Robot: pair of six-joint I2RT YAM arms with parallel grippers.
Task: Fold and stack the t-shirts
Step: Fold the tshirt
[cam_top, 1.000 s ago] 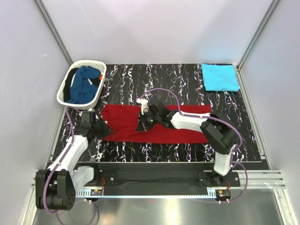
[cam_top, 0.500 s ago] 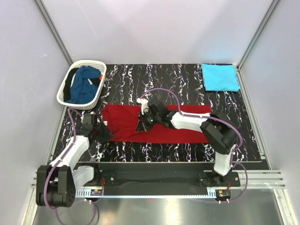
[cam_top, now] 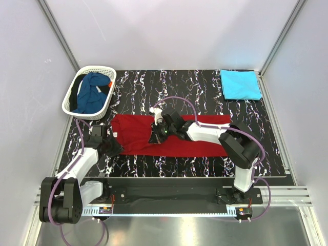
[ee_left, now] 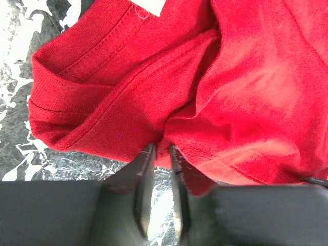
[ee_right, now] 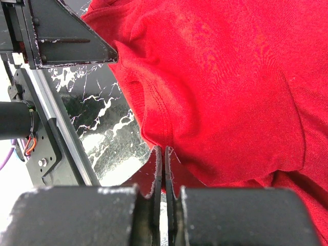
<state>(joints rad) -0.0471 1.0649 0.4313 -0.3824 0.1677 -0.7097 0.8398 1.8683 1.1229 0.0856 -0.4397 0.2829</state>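
Overhead, a black, white-veined table [cam_top: 205,87] sat between pale walls. The red t-shirt [cam_top: 195,146] lay spread across its middle, with bare tabletop beyond. The left gripper [ee_left: 160,148] stood narrowly apart at the shirt's collar. The right gripper [ee_right: 163,149] pinched a mid-shirt fold. A folded turquoise t-shirt [cam_top: 240,84] lay far right; a dark blue t-shirt [cam_top: 92,92] filled the far-left basket [cam_top: 69,105].
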